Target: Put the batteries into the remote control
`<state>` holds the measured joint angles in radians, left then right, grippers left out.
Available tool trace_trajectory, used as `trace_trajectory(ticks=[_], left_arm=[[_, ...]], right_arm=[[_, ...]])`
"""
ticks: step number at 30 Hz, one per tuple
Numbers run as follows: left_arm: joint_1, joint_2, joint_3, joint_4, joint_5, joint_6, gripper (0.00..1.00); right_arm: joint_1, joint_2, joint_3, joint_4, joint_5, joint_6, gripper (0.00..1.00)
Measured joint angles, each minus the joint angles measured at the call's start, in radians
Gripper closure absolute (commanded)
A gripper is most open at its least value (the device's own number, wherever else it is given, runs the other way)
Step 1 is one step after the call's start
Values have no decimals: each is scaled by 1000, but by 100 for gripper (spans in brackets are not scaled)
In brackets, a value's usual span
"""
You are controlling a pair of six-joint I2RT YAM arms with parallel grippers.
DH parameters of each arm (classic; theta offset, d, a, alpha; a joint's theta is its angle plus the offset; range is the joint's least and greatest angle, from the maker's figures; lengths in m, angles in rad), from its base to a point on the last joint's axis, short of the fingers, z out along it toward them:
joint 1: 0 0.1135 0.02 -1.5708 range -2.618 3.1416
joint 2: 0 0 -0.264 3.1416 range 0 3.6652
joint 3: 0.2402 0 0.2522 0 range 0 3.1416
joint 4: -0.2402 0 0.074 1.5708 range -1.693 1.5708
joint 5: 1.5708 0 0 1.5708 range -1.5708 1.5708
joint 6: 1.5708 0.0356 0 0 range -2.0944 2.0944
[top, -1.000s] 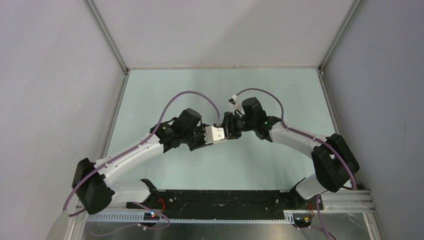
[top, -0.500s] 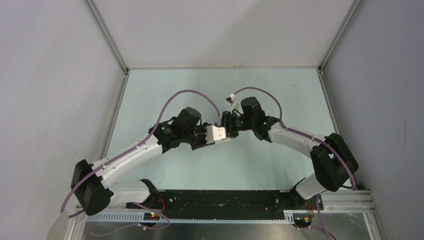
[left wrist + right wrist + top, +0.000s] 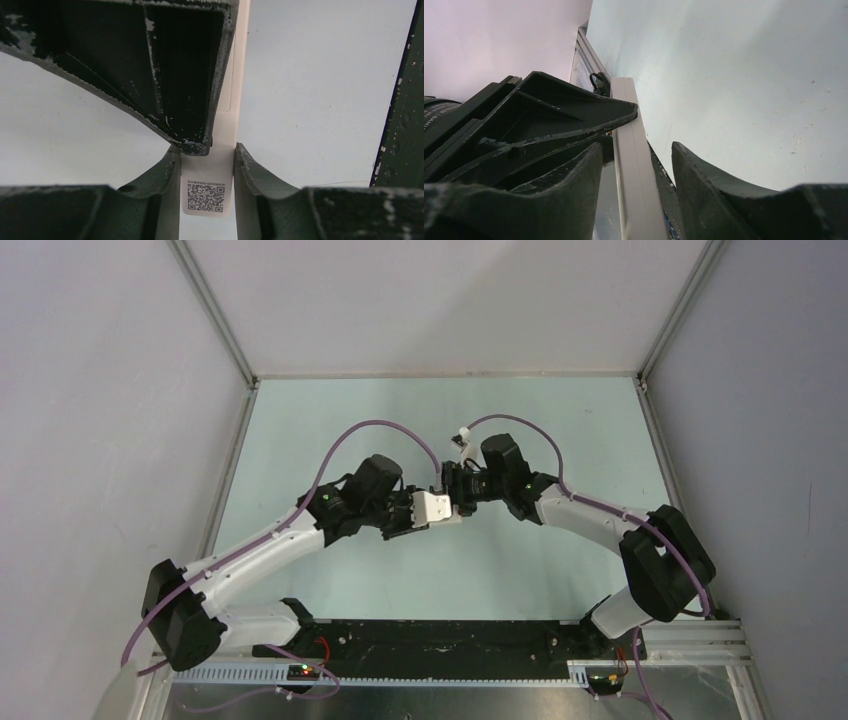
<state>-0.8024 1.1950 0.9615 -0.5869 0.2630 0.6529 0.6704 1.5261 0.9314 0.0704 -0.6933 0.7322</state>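
The remote control (image 3: 432,507), a slim white bar, hangs above the table's middle between both arms. My left gripper (image 3: 416,516) is shut on it. In the left wrist view its back with a QR label (image 3: 206,194) sits pinched between my left gripper (image 3: 207,161) fingers. My right gripper (image 3: 457,500) meets it from the right. In the right wrist view the remote control (image 3: 633,165) stands edge-on inside my right gripper (image 3: 636,147), which is open with a gap on each side. The batteries are out of view.
The pale green table mat (image 3: 330,420) is enclosed by grey walls with metal corner posts (image 3: 215,315). A black rail (image 3: 440,640) runs along the near edge between the arm bases. Purple cables (image 3: 350,440) arch over both wrists.
My right gripper's jaws have widened away from the remote control. My right wrist has drifted slightly left. The left grip is unchanged.
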Motion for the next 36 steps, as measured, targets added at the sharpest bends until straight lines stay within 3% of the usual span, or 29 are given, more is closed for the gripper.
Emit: trace_trajectory(ticks=[9,24,36], left_arm=[[-7,-28,-13,66,-8,31,100],[-12,-47,-18,109,-18,117,100],[-76,-83,-32,123,-196,431,100]], right_arm=[[-29,-60,0,-27,19,-4,20],[-166,-234,0,-121,-67,61,5],[-256,-261,0,-182,-171,184,3]])
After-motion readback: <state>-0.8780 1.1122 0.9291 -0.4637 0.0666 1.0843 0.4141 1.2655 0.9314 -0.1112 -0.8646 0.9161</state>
